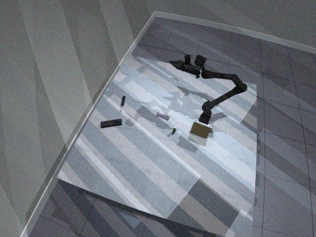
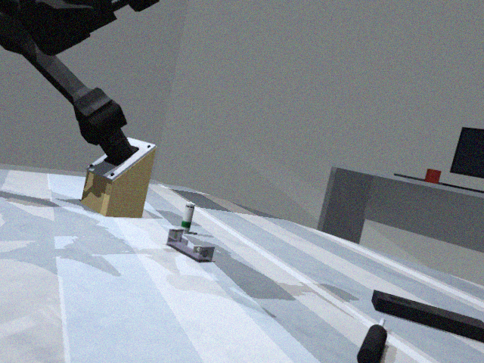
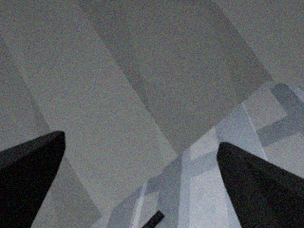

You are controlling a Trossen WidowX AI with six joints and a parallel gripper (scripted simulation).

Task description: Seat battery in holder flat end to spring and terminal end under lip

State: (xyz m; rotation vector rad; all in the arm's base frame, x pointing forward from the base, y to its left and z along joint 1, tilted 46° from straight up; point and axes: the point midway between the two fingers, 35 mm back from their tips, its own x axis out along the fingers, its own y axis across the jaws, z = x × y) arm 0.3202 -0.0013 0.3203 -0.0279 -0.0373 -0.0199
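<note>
Wrist view: the gripper [image 3: 143, 144] [image 1: 170, 61] is open wide, its fingertips well apart with nothing between them. Past them show the wall [image 3: 128, 81] and the table [image 3: 201, 195] [image 1: 142, 163] [image 2: 117, 305]; a dark piece [image 3: 153, 219] pokes in low between the fingers, too little of it to name. Neither battery nor holder shows here.

The top view has both, well apart from the gripper: the holder [image 1: 162, 116] [image 2: 190, 248] is nearer it, the battery [image 1: 174, 129] [image 2: 187, 216] beyond, near the holder but out of it. Only the exterior view makes plain that the battery stands upright, green band low; it leaves the gripper out.

For moving, the gripper hangs near the table's upper edge in the top view. Beyond the battery, to one side, stands the arm's base block [image 1: 200, 129] [image 2: 128, 187]. The screwdriver [image 1: 123, 101] [image 2: 372, 343] and black bar [image 1: 111, 123] [image 2: 429, 315] lie well apart from the holder, leaving wide room between.
</note>
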